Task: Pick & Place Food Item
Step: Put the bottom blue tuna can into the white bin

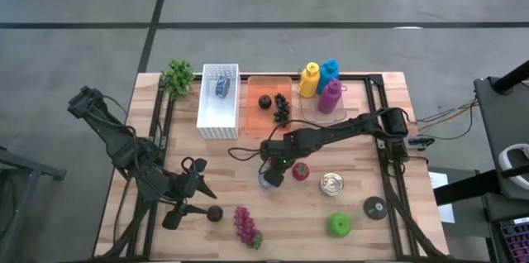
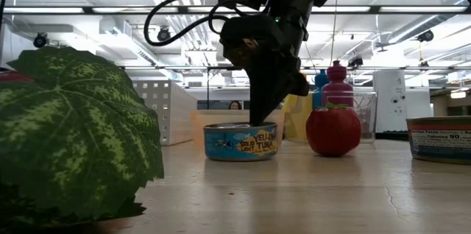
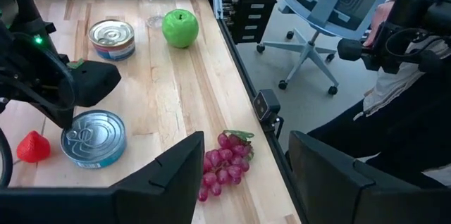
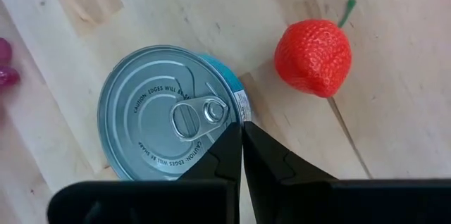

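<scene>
A blue tuna can (image 4: 169, 115) with a pull-tab lid stands upright on the wooden table (image 1: 355, 155), with a red strawberry (image 4: 312, 48) lying next to it. My right gripper (image 4: 242, 129) is shut, its tips at the can's rim; the low view shows it coming down onto the can (image 2: 241, 141). My left gripper (image 3: 243, 175) hangs open over the table's front left, to the left of a bunch of purple grapes (image 3: 227, 162), touching nothing. My right gripper's shut fingertips (image 4: 232, 139) meet the can's lid at its rim (image 4: 238, 108), close to the pull tab, on the side toward the strawberry. The fingers come from above, pointing steeply down. The can stands flat on the table.
A second can (image 1: 332, 184), a green apple (image 1: 339, 224), a clear glass (image 1: 374, 208) and a dark plum (image 1: 215, 212) lie near the front. At the back stand a white basket (image 1: 218, 100), an orange tray (image 1: 269, 106), coloured bottles (image 1: 321, 81) and a leafy plant (image 1: 177, 77).
</scene>
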Controlling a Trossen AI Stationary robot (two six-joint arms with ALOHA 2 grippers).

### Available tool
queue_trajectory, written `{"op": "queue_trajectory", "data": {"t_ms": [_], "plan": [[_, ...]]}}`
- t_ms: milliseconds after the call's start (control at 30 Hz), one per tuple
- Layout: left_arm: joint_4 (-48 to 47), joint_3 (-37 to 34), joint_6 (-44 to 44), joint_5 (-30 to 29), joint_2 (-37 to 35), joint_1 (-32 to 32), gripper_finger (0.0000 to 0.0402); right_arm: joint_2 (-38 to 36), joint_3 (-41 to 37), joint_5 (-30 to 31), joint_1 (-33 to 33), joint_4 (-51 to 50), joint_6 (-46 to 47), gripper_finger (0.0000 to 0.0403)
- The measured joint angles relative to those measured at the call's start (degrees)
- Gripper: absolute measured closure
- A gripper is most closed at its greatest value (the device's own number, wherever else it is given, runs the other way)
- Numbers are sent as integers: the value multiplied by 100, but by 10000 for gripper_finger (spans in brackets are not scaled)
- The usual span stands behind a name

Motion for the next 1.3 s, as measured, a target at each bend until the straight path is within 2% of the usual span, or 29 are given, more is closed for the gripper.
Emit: {"op": "queue_trajectory", "data": {"t_ms": [767, 1300], "plan": [[6, -1, -30, 0, 0, 0, 218, 29, -17, -19, 2, -97, 259, 394], [26, -1, -33, 0, 0, 0, 199, 24, -250, -84, -2, -80, 1283, 394]]}}
